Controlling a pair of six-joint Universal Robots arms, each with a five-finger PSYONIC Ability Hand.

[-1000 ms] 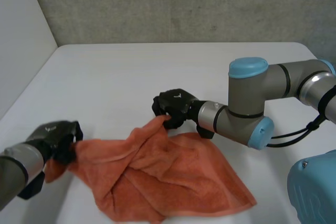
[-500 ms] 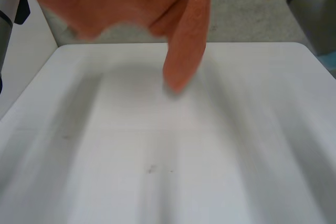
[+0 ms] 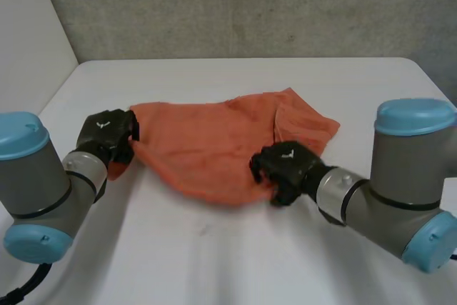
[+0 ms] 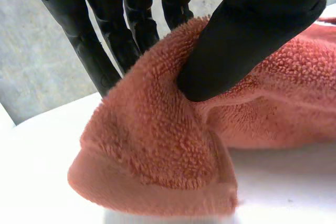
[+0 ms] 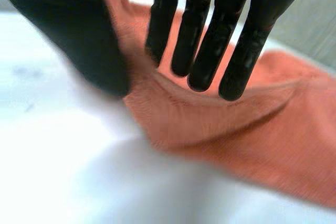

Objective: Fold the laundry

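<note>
Orange towel lies on the white table. The left hand pinches its left end. The right hand is at its near edge, fingers curled.

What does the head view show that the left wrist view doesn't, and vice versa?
Head view: the orange towel spread out on the white table, with the right hand at its near edge. Left wrist view: close up, the left hand pressing a towel fold between thumb and fingers. Both: the left hand pinching the towel's left end, table beneath.
</note>
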